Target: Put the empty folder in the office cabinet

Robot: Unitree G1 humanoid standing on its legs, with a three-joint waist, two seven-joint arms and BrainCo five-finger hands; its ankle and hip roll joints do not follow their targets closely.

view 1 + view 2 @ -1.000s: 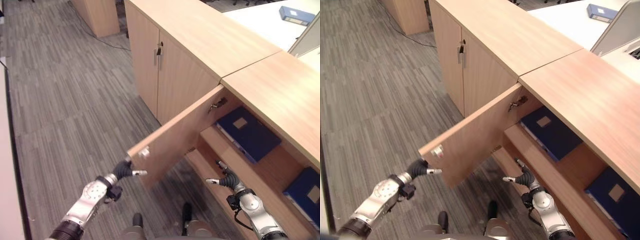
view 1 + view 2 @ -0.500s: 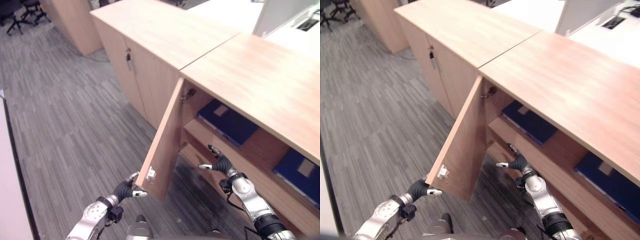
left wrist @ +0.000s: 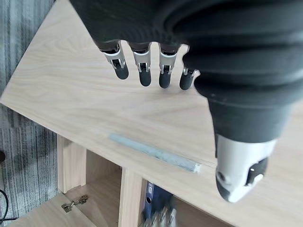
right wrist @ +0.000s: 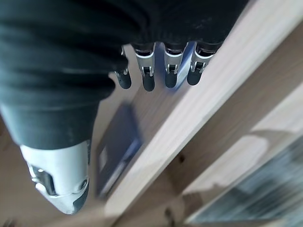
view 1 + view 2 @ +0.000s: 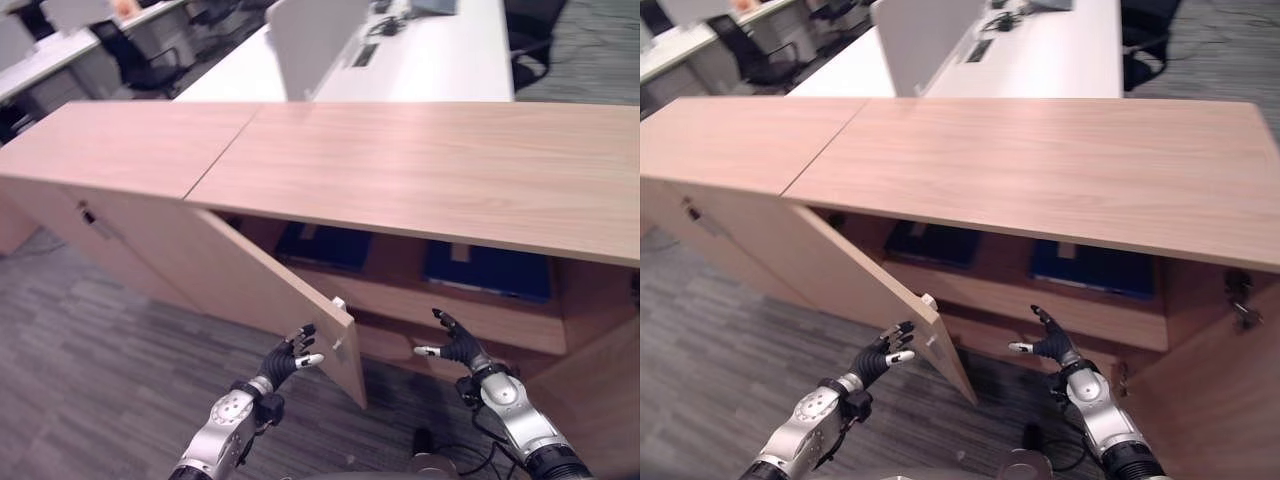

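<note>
Two blue folders already lie inside the cabinet, on its upper shelf: left folder and right folder, flat, well apart from each other. Can't tell which is the task's one. Neither hand carries anything.

Left hand sits just beside the free edge of the open left door, fingers straight and spread, holding nothing; its wrist view has the fingertips close over the door panel, w/ a metal strip on it. Right hand hovers in front of the shelf edge, below the right folder, fingers likewise relaxed and empty.

Step in hand looks like shutting up. Judgement: push left door w/ flat fingers near its free edge, steady swing, right hand clear of the opening first so it isn't caught.

Around: right door also stands open at the far right. Behind the cabinet, white desks w/ a divider panel and office chairs. Grey carpet below.
</note>
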